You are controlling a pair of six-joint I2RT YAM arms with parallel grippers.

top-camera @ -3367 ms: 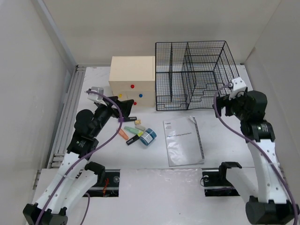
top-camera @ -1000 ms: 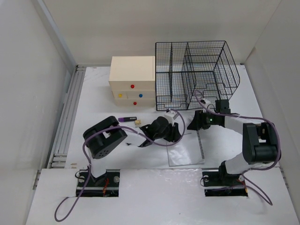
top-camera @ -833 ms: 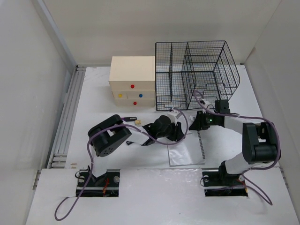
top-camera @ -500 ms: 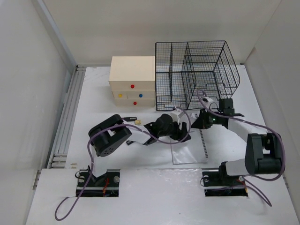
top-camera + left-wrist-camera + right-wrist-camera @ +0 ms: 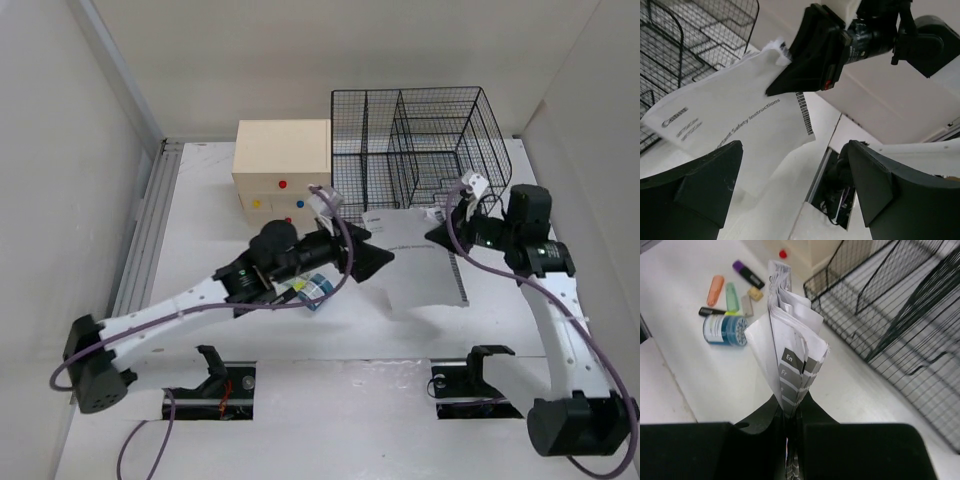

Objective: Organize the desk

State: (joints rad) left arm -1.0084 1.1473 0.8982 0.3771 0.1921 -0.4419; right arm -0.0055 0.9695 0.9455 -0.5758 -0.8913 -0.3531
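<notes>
A: What worries you most here?

B: Nearest in, the left fingers are spread wide with nothing between them, hovering just beside the white paper instruction booklet. The left arm reaches over loose bits on the matte-white desk: a blue tub, an orange highlighter, a green highlighter and a purple highlighter. I think a sideways sweep could scatter them.

A: And the booklet itself?

B: The right fingers are pinching it by one edge only. It is lifted off the desk with its pages fanning apart. I'd judge it could slip or crease, more so if the floppy free end snags on wire. The two arms also look close enough to bump.

A: Where's the desk in all this?

B: Under everything, spanning the view, with grey slotted rails along its left edge.

A: Containers?

B: Farther back is the cream drawer box with coloured knobs. Its drawers look shut and the contents are hidden. Just right of it stands the black wire-mesh rack, and I see nothing in its compartments. The booklet's far edge is near the rack's front, but I can't tell whether they touch.
</notes>
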